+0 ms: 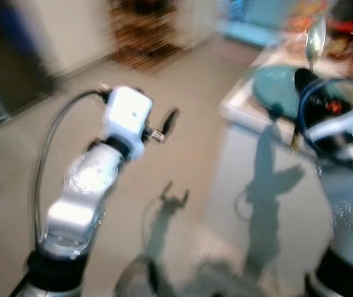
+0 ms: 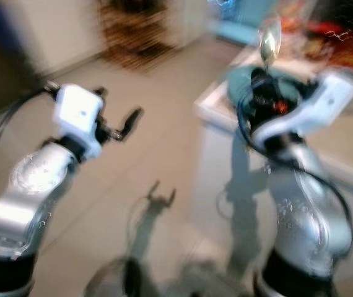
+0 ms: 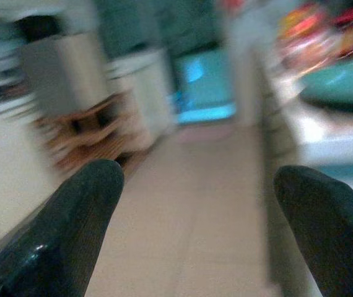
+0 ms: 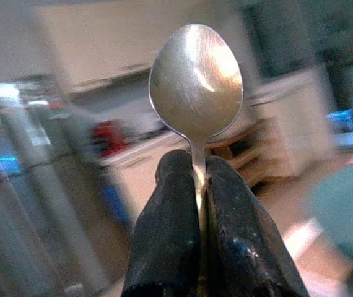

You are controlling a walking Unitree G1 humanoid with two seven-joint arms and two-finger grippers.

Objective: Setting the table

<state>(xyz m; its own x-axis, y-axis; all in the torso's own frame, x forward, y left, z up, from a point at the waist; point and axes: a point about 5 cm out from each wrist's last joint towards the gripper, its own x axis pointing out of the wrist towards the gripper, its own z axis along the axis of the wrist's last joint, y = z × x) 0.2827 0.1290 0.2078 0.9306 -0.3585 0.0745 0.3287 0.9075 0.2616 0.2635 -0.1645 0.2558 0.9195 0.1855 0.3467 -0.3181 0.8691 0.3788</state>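
My right gripper (image 4: 198, 179) is shut on the neck of a metal spoon (image 4: 195, 83), which stands bowl-up. In the eye views the spoon (image 1: 314, 38) rises above the right gripper (image 2: 264, 77), held over the near corner of a white table (image 1: 244, 108). A teal plate (image 1: 275, 85) lies on that corner, just behind the gripper. My left gripper (image 1: 164, 127) is raised over the floor to the left of the table; its two black fingers (image 3: 80, 213) stand wide apart and hold nothing. All views are blurred.
A wooden rack (image 1: 142, 34) stands at the back against a pale wall. Red and orange items (image 1: 350, 37) lie on the table's far side. A blue-lit box (image 3: 204, 86) sits on the floor beyond. Beige tiled floor (image 1: 183, 161) lies between me and the table.
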